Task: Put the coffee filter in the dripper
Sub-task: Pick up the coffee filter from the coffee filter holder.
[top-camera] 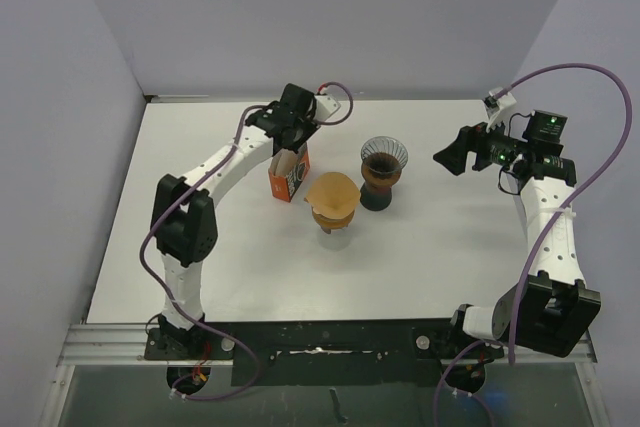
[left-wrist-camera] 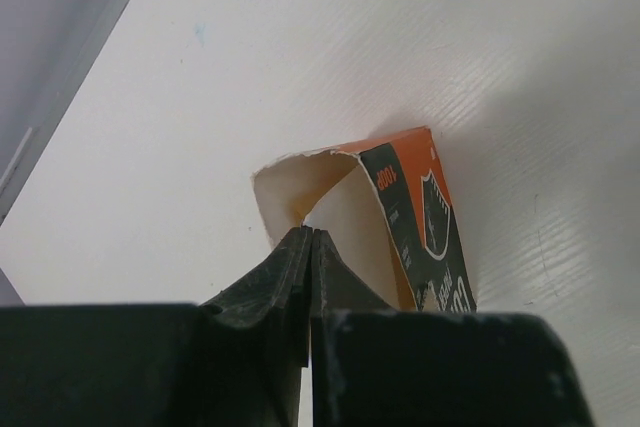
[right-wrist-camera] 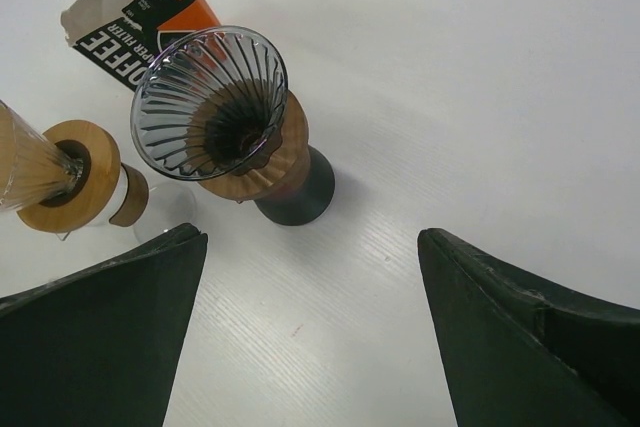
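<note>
right gripper (right-wrist-camera: 310,237) is wide open, holding nothing. past it the dripper (right-wrist-camera: 210,97) stands empty. behind that, left gripper (left-wrist-camera: 308,237) is pinched shut at the filter box (left-wrist-camera: 420,217) mouth. a white filter shows at its tips, but it may lift nothing or tip the box.

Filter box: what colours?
The filter box is orange and black with white lettering; right wrist view shows it best.

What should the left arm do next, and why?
Probably lift the left gripper slowly back out of the box. Its jaws are shut right at the box's torn-open mouth, as if pinching a filter, and a white one shows there. The dripper is empty, and the right gripper hangs open near it.
</note>
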Controlling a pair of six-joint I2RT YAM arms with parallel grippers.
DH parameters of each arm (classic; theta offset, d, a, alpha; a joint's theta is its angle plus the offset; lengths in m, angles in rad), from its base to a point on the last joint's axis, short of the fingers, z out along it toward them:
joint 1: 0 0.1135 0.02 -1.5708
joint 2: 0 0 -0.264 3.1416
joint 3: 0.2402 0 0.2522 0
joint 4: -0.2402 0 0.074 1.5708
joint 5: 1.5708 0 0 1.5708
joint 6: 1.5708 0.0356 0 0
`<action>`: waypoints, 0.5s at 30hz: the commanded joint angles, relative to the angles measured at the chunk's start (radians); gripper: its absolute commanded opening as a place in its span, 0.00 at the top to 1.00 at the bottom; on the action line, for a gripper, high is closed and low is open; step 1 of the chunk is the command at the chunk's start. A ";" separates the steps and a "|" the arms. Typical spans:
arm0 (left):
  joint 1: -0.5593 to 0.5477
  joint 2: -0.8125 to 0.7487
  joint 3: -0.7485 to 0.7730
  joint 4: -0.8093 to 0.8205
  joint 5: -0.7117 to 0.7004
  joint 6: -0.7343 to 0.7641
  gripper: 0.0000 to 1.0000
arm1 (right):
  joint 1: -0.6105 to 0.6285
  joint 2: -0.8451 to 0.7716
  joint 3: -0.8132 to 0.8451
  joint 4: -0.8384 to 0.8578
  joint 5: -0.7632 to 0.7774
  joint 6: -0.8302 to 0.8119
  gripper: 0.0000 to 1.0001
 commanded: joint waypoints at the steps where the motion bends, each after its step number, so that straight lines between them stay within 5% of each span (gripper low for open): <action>1: -0.004 -0.124 0.072 -0.015 0.049 -0.002 1.00 | -0.004 -0.013 0.024 0.035 -0.032 0.006 0.10; 15: 0.009 -0.274 0.065 -0.069 0.127 0.079 1.00 | 0.180 0.085 0.185 -0.077 0.065 -0.144 0.10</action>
